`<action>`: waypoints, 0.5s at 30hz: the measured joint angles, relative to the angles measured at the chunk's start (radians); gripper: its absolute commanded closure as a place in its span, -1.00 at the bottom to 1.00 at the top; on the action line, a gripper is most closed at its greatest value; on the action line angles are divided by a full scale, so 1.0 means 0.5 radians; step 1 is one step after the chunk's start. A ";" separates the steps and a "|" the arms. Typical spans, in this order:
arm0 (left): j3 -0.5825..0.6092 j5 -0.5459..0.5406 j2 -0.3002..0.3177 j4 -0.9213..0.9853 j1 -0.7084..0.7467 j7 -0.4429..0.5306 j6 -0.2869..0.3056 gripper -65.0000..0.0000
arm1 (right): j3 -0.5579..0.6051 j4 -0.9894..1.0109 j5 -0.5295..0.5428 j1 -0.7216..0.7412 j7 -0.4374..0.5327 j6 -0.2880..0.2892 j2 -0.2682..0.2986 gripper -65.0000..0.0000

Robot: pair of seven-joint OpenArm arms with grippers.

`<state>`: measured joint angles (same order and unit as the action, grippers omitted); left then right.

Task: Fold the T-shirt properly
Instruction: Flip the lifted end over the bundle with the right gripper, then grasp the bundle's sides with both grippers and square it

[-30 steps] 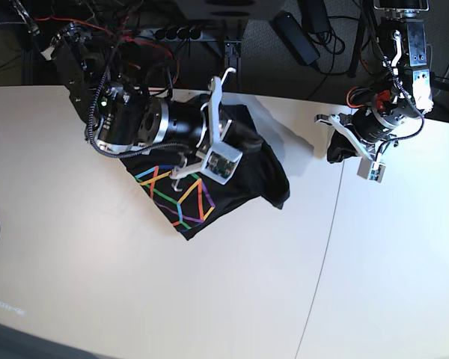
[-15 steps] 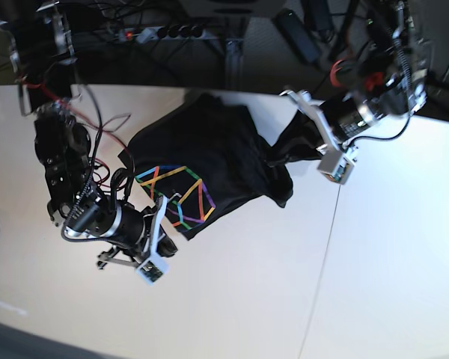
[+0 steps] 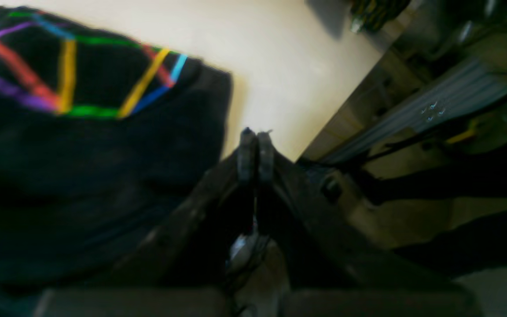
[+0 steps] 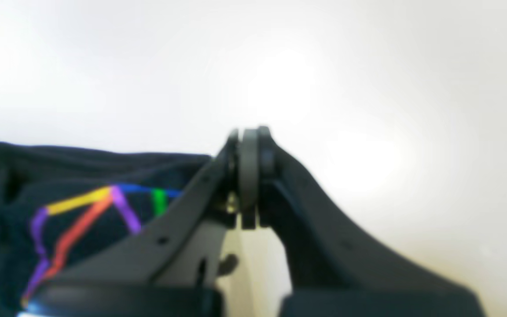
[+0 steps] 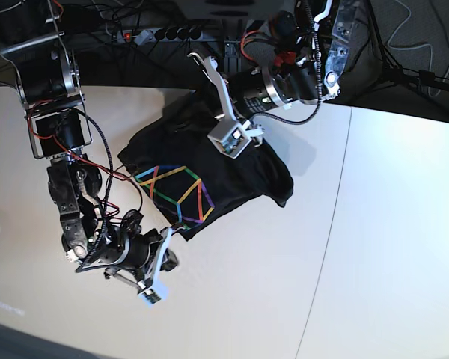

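Black T-shirt (image 5: 209,168) lies bunched, print up, on the table (image 5: 374,247); both grippers, left (image 3: 253,147) and right (image 4: 249,149), pinched closed and empty. Next: open, grasp an edge, spread it.

The left gripper (image 5: 209,75) now hangs over the T-shirt (image 5: 232,168) near the table's (image 5: 374,247) far edge, having swung in from the right side. The right gripper (image 5: 168,243) has shifted nearer the front edge, just off the shirt's printed corner. The cloth lies as before.
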<state>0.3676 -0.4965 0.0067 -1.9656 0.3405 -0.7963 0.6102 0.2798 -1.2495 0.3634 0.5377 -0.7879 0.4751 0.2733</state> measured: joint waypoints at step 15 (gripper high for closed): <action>-0.296 0.311 0.266 0.047 -0.002 0.005 -0.107 1.00 | -0.002 0.017 -0.004 0.002 -0.038 0.000 0.008 1.00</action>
<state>0.2195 -0.3412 0.1398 -1.9423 0.3393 -0.7940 0.5568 0.2790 -1.2411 0.3614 0.5385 -0.8070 0.4751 0.2771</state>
